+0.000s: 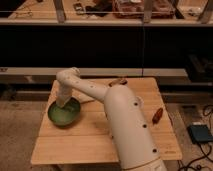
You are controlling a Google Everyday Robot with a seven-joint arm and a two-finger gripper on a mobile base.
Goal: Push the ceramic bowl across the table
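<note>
The ceramic bowl (64, 114) is a wide, shallow green dish sitting at the left edge of the light wooden table (85, 142), its rim just inside that edge. My white arm reaches from the lower right across the table, and my gripper (62, 103) points down into the bowl's far inner side, touching it. The arm covers the middle of the table.
A small dark object (118, 81) lies near the table's far edge and a reddish-brown object (157, 115) lies near the right edge. A dark shelf unit stands behind the table. A dark blue box (201, 133) with cables sits on the floor at the right.
</note>
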